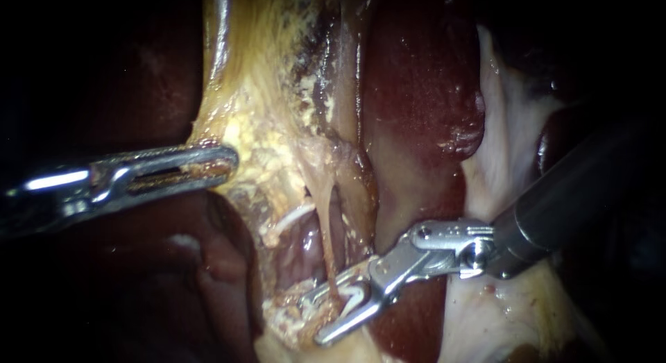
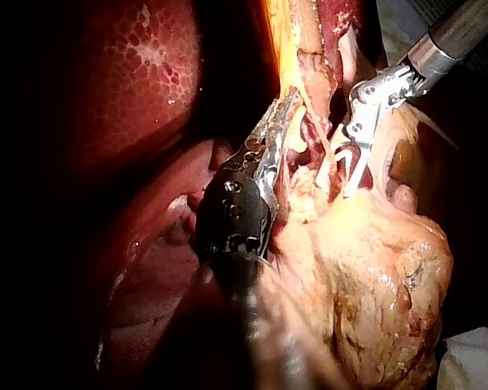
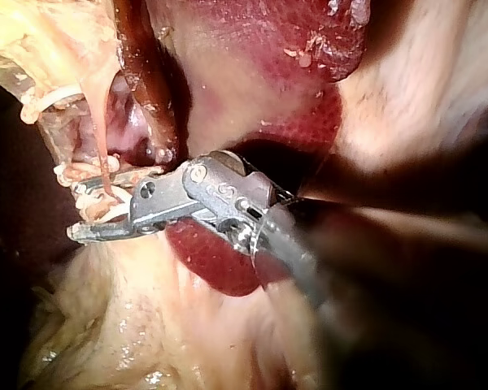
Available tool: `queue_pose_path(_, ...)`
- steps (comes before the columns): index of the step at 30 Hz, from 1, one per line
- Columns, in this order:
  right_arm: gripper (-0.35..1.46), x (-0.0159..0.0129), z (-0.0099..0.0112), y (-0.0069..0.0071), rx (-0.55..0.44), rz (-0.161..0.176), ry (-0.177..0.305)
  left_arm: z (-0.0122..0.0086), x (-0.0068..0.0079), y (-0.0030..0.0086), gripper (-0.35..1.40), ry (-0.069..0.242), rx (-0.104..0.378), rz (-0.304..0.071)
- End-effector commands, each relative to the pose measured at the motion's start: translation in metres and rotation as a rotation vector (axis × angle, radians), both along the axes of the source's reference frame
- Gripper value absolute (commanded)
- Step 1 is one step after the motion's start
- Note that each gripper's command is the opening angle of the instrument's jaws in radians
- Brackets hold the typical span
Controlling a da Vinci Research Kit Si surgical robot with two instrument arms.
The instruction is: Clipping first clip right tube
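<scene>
A thin pinkish tube (image 1: pixel 327 224) runs down through an opened window in the yellow fatty tissue (image 1: pixel 263 92). My right instrument (image 1: pixel 318 318) comes in from the right, its jaws open astride the lower end of this tube, with a pale clip (image 1: pixel 355 296) seated between them. The right wrist view shows the same tube (image 3: pixel 103 146) dropping between the open jaws (image 3: pixel 75 211). My left instrument (image 1: pixel 208 165) is shut on the edge of the yellow tissue and holds it to the left. In the left wrist view its jaws (image 2: pixel 281 130) grip that tissue beside the tube (image 2: pixel 321 134).
Dark red liver (image 1: pixel 416 92) lies behind and to the right of the window. Whitish tissue (image 1: pixel 506 127) lies under my right instrument's shaft. A white closed clip (image 1: pixel 291 217) sits left of the tube. A lumpy yellow fatty mass (image 2: pixel 374 268) lies beside my left instrument.
</scene>
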State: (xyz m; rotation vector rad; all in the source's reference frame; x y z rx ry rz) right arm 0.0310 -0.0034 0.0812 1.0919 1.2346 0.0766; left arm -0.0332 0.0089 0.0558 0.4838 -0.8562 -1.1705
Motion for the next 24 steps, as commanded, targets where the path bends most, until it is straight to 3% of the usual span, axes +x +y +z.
queue_pose_path(1, 0.11, 0.0000, 0.0001, 0.0000, 0.000, 0.001, 0.000, 0.0000, 0.0000, 0.0000, -0.35, 0.000, 0.000, 0.000)
queue_pose_path(3, 0.04, -0.0001, 0.0001, 0.0001, 0.000, 0.001, 0.000, 0.0000, 0.0000, 0.0000, -0.35, 0.000, 0.000, 0.000)
queue_pose_path(6, -0.35, -0.0003, 0.0003, 0.0003, 0.000, 0.003, -0.001, 0.0000, 0.0000, 0.0000, -0.35, 0.000, 0.000, 0.000)
queue_pose_path(11, -0.35, -0.0006, 0.0007, 0.0014, 0.004, 0.024, -0.014, 0.0000, 0.0000, 0.0000, -0.35, 0.000, 0.000, 0.000)
queue_pose_path(24, -0.35, -0.0006, 0.0009, 0.0011, 0.015, 0.024, -0.025, 0.0002, 0.0000, 0.0001, -0.35, 0.001, -0.001, -0.001)
